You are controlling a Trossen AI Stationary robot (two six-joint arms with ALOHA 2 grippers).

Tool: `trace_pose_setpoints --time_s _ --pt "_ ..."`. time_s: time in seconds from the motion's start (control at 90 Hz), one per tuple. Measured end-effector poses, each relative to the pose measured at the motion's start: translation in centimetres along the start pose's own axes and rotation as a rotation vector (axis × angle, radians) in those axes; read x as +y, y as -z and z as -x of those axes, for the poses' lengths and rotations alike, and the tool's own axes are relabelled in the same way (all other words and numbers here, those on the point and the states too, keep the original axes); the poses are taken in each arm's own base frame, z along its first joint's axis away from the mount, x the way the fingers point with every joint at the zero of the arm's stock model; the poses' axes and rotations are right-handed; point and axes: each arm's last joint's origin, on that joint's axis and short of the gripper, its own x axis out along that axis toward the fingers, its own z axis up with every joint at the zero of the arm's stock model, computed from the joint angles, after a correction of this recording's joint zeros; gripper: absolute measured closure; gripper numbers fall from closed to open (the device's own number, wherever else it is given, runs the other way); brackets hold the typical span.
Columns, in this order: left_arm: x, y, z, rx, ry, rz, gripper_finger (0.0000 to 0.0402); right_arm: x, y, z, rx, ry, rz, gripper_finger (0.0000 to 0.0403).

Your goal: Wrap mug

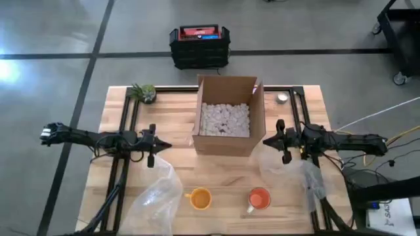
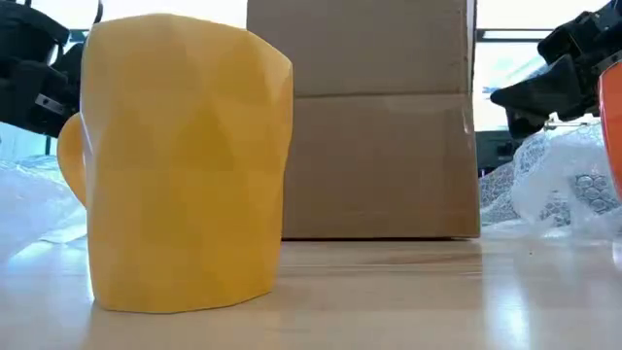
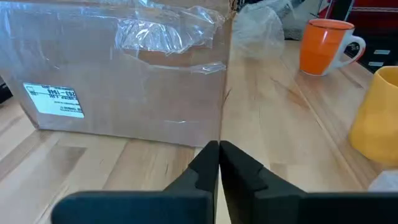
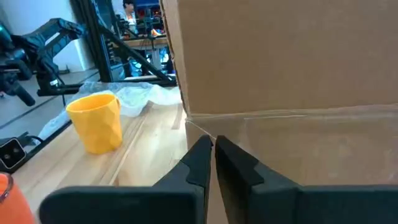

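High view frames were used to place everything against the box (image 1: 227,115), which stood open on the counter (image 1: 302,200) and was filled with white packing pieces (image 1: 225,118). The yellow mug (image 1: 199,198) was seen upright in front of the box, apart from it, with the orange mug (image 1: 258,198) just beside it. Clear wrap (image 1: 156,196) was spread left of the yellow mug, and more wrap (image 1: 296,172) lay right of the box. The left gripper (image 1: 152,146) was held beside the box's left wall, the right gripper (image 1: 279,140) beside its right wall. Both sets of jaws were seen pressed together with nothing held. A small plant (image 1: 143,92) was set behind the box, to its left.
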Motion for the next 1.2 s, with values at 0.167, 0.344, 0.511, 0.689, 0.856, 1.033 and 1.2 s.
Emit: trace_pose_setpoints --time_s 0.167,0.344,0.511,0.689,0.856,1.033,1.2 --pt "0.0 0.0 0.0 0.0 0.0 0.0 0.0402 0.0 0.0 0.0 0.001 0.0 0.0 0.0394" --pt "0.0 0.0 0.0 0.0 0.0 0.0 0.0402 0.0 0.0 0.0 0.0 0.0 0.0 0.0394" --pt "0.0 0.0 0.0 0.0 -0.001 -0.005 0.0402 0.0 0.0 0.0 0.0 0.0 0.0 0.0394" --pt "-0.1 -0.7 0.0 -0.069 0.005 0.027 0.0402 0.0 0.0 0.0 0.0 0.0 0.0 0.0394" --pt "-0.2 -2.9 0.4 -0.292 0.053 0.239 0.0402 0.0 0.0 0.0 0.0 0.0 0.0 0.0394" --pt "-0.1 -4.9 1.2 -0.483 0.057 0.24 0.0402 0.0 0.0 0.0 0.0 0.0 0.0 0.0394" --pt "-0.3 -9.3 2.3 -0.364 0.02 0.056 0.0402 0.0 0.0 0.0 0.0 0.0 0.0 0.0394"
